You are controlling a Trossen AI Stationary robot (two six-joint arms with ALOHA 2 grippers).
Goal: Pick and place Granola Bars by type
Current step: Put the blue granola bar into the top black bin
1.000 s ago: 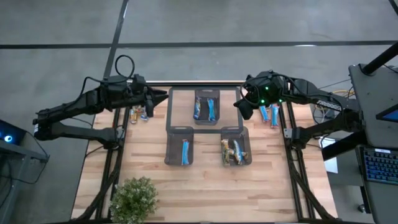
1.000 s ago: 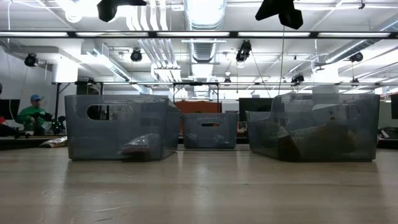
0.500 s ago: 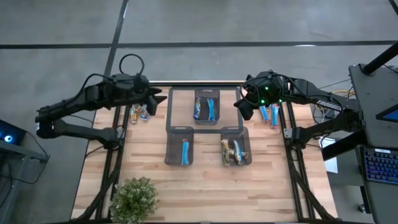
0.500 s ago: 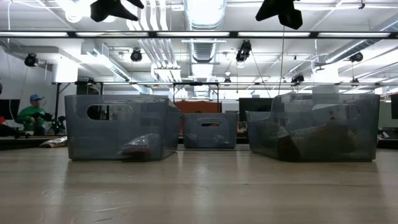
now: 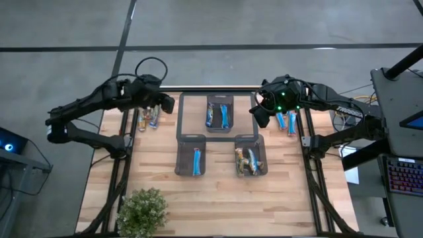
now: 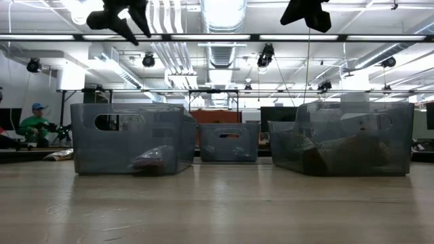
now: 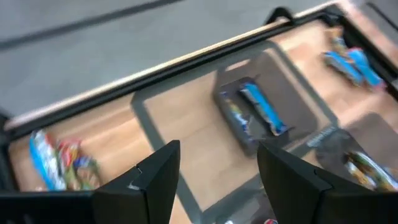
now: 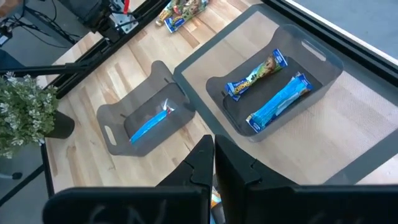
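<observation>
We see the left gripper (image 5: pixel 165 104), fingers spread and empty, above loose granola bars (image 5: pixel 148 119) near the tabletop's far-left corner, while the right gripper (image 5: pixel 256 112) hangs with fingers pressed together.

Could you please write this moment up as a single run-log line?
left gripper: open, above table's left-back bars | right gripper: shut, by far bin | bins: bars in all three

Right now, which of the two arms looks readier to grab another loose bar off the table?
Probably the left. The left gripper is open and hovers beside the loose bars at the table's left end. The right gripper is shut, between the far bin and its own pile.
</observation>
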